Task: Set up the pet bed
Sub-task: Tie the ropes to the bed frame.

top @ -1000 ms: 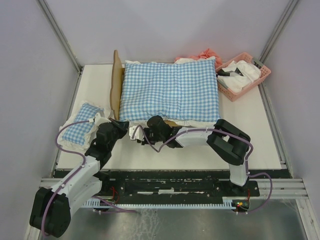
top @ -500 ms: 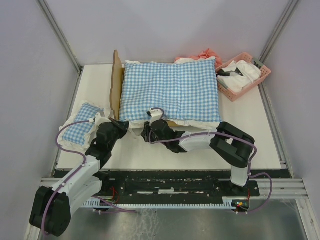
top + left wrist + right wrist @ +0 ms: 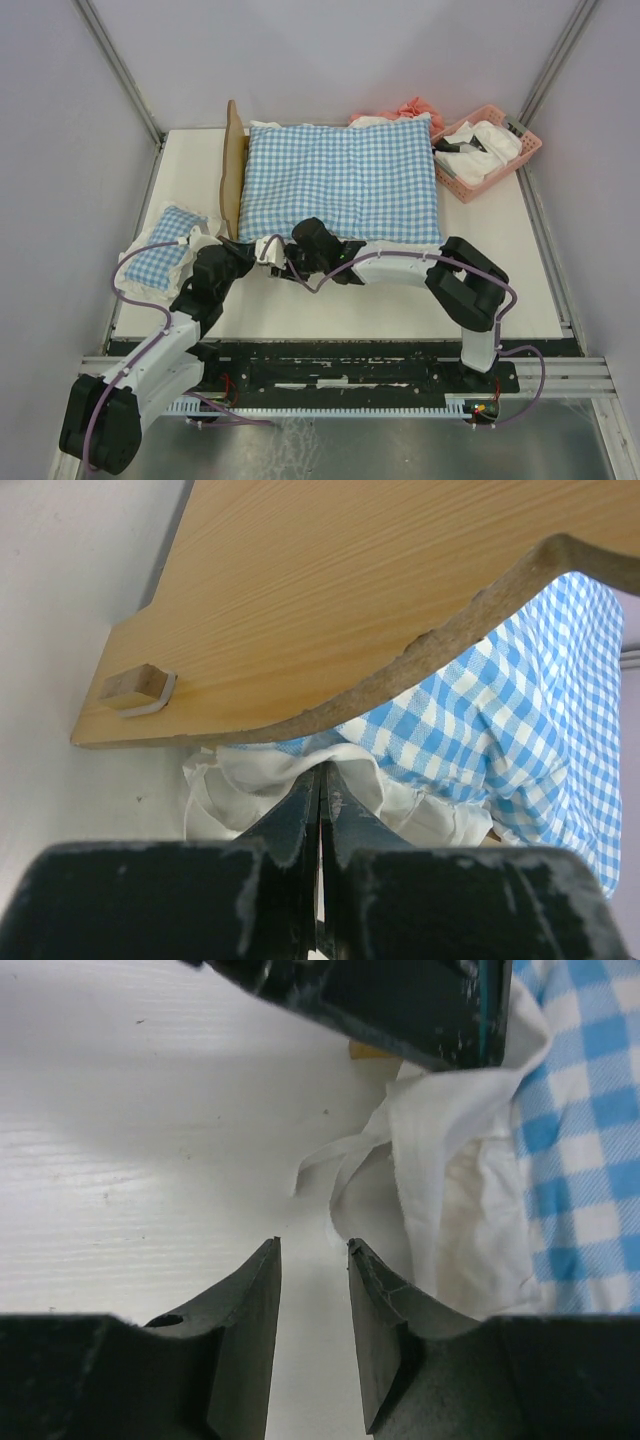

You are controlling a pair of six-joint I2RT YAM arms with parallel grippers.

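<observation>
White table [image 3: 400, 300], grey walls on three sides. The pet bed [image 3: 232, 170] sits far-centre, its headboard [image 3: 330, 590] at the left, with the checked cushion [image 3: 340, 180] covering the base.

Left gripper [image 3: 321, 780]: jaws pressed together, tips at the cushion's white frill [image 3: 440, 1160] under the headboard's near edge. Whether any fabric is pinched cannot be told.

Right gripper [image 3: 314, 1250]: jaws slightly apart, nothing between them, over bare table with the frill just to its right.

Both grippers crowd the bed's near-left corner. Bare table runs along the near edge. Small checked pillow [image 3: 160, 255] at the left, pink basket [image 3: 490, 150] far right.

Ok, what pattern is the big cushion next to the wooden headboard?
Blue-and-white check. The cushion shows best in the top external view.
</observation>
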